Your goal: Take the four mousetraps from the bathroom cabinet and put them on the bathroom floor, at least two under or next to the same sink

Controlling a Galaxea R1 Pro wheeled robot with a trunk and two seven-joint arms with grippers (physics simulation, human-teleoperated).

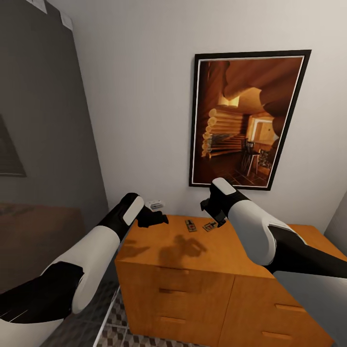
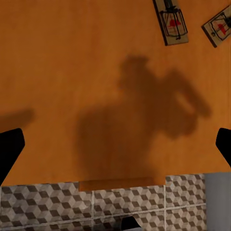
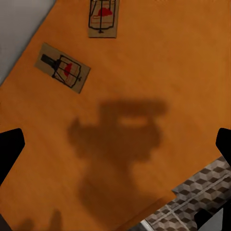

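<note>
Two mousetraps (image 1: 191,225) (image 1: 210,225) lie flat on the orange-brown cabinet (image 1: 159,255) top, near the wall. My left gripper (image 1: 155,219) hovers above the top's left part, open and empty; its wrist view has the traps (image 2: 172,21) (image 2: 219,26) ahead of the wide-apart fingers (image 2: 9,154). My right gripper (image 1: 214,214) hangs just above the traps, also open and empty. In the right wrist view both traps (image 3: 102,17) (image 3: 62,67) sit beyond its spread fingers (image 3: 9,149). Both grippers cast shadows on the wood.
The cabinet stands against a white wall bearing a large framed picture (image 1: 248,120) and a small white fitting (image 1: 155,205). Drawer fronts with slim handles (image 1: 171,291) face me. Cube-pattern floor tiles (image 1: 113,320) (image 2: 96,202) show below the cabinet's front edge. A grey wall (image 1: 43,144) rises on the left.
</note>
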